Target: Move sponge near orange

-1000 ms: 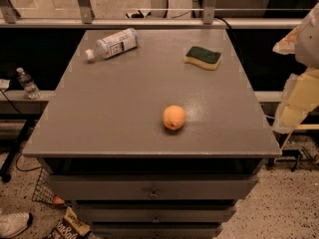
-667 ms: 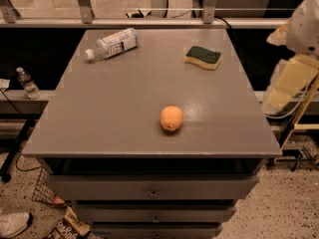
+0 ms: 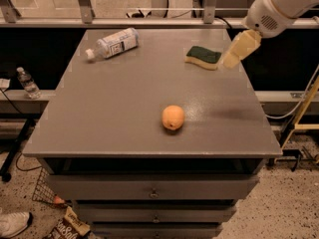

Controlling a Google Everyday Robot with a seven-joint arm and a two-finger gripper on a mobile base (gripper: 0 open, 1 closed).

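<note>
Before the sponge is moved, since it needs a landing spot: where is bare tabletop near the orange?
Bare table surrounds the orange: a wide patch left of it, a strip toward the front edge, and the middle stretch up to the bottle and sponge. Only the far right corner is crowded, where the gripper hangs beside the sponge.

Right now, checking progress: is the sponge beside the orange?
No, the sponge lies far back by the gripper, apart from the orange.

White arm (image 3: 280,5) crosses the upper right corner; its pale gripper (image 3: 239,50) angles down and left.
</note>
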